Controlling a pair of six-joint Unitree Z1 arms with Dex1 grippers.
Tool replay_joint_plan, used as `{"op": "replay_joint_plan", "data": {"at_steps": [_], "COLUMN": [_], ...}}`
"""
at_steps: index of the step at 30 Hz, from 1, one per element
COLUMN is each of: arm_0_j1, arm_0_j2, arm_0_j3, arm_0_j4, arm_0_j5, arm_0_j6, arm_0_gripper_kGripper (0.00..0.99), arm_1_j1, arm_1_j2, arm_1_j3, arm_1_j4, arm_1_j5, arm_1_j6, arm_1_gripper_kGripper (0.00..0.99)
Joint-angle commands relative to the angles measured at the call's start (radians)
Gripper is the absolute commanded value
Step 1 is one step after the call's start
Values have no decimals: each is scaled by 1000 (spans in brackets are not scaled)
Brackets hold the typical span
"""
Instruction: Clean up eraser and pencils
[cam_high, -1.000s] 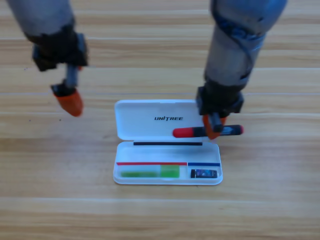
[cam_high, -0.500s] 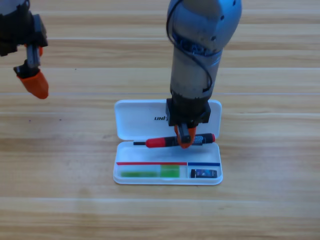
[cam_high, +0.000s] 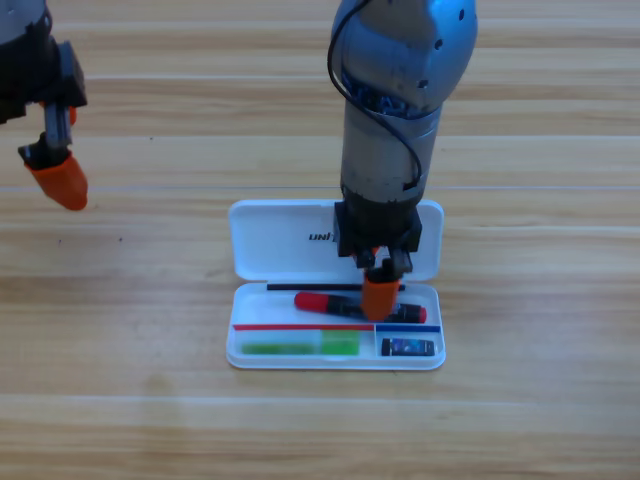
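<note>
1. Pen-length sticks — two: one black marker with a red cap (cam_high: 335, 303) and one pale green-and-white stick (cam_high: 300, 346) with a bright green end.
2. Erasers — one, a tiny dark eraser (cam_high: 407, 347) with a bluish-white label.
3. Cases — one, the open white case (cam_high: 262, 243).
4. Arms — two, each ending in one gripper: the left gripper (cam_high: 58, 180) and the right gripper (cam_high: 378, 293).
5. Tables — one wooden table (cam_high: 540, 330).
</note>
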Motion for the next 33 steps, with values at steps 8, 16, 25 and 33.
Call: {"op": "replay_joint_plan", "data": {"at_steps": [8, 16, 25, 33], "arm_0_j1": [16, 34, 123, 126], "arm_0_j2": [-3, 32, 144, 265], "arm_0_j3": [23, -18, -124, -140], "arm_0_j4": [-18, -60, -275, -419], "arm_0_j5": [6, 2, -34, -149], "arm_0_j6": [-4, -12, -42, -102], "arm_0_gripper_kGripper": [990, 990, 990, 945], "arm_1_j1": [78, 78, 80, 70], "arm_1_j2": [-283, -395, -444, -515], "arm_1_j3": [14, 8, 31, 57], "arm_1_j4": [128, 125, 123, 117], "arm_1_j5": [137, 155, 264, 269], "arm_1_j6": [33, 185, 289, 316], "arm_1_gripper_kGripper": [945, 945, 945, 945]}}
